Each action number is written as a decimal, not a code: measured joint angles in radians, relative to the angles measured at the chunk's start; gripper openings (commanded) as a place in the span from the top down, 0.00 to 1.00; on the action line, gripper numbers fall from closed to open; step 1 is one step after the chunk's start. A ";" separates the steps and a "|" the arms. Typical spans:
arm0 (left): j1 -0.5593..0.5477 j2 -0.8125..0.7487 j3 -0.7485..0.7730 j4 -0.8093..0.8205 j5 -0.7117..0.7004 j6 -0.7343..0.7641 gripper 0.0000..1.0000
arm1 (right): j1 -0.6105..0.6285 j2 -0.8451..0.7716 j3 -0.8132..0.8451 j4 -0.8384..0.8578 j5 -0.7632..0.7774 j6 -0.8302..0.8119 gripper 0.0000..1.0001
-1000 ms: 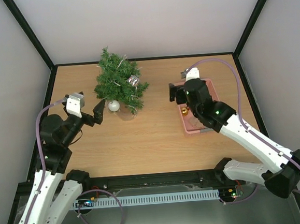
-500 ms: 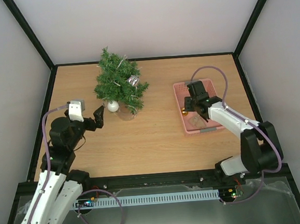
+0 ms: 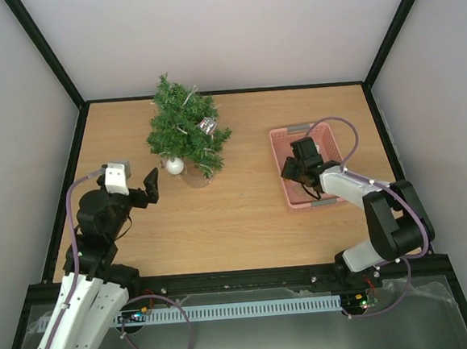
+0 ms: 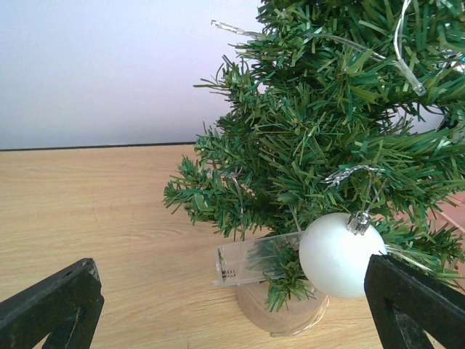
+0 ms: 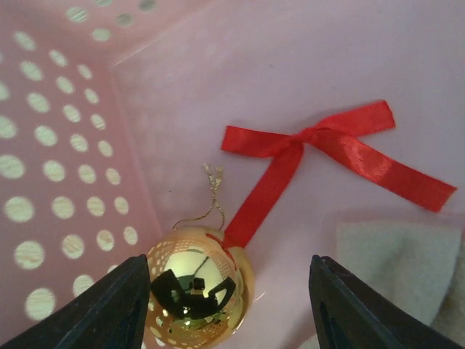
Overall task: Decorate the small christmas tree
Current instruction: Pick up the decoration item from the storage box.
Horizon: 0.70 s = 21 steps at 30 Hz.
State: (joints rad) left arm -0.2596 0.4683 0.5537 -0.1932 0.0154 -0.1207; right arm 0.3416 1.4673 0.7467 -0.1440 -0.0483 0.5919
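The small christmas tree (image 3: 183, 131) stands at the back left of the table, with a white ball (image 3: 174, 165) and a silver ornament (image 3: 207, 126) hanging on it. In the left wrist view the tree (image 4: 327, 138) fills the right side and the white ball (image 4: 340, 254) hangs low by its clear base. My left gripper (image 3: 149, 187) is open and empty, a little left of the tree. My right gripper (image 3: 295, 168) is open, down inside the pink basket (image 3: 329, 139). A gold ball (image 5: 197, 287) lies between its fingers, beside a red ribbon bow (image 5: 327, 156).
A clear battery box (image 4: 256, 262) juts out beside the tree's base. The basket's perforated wall (image 5: 51, 189) is close on the left of my right gripper. A pale cloth-like thing (image 5: 396, 273) lies in the basket. Black frame rails edge the table.
My right gripper has dropped into the basket over the gold ball as the arm folded back. My left gripper has drawn back a little from the tree.
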 measured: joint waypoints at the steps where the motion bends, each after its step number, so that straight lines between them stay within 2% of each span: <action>1: -0.002 -0.004 -0.001 0.001 -0.001 0.003 0.01 | -0.001 0.003 -0.008 0.005 0.000 0.028 0.40; 10: -0.010 -0.017 -0.014 0.004 0.001 0.025 0.01 | -0.002 0.039 -0.037 0.083 0.002 0.224 0.38; 16: -0.011 -0.017 -0.015 0.004 0.001 0.034 0.01 | -0.002 0.064 -0.037 0.115 0.006 0.262 0.39; 21: -0.013 -0.018 -0.016 0.003 -0.001 0.036 0.01 | -0.002 0.068 -0.037 0.119 0.043 0.265 0.44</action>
State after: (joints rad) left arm -0.2722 0.4507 0.5373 -0.1898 0.0147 -0.0849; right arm 0.3393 1.5349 0.7094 -0.0254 -0.0048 0.8570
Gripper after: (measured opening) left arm 0.991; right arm 0.584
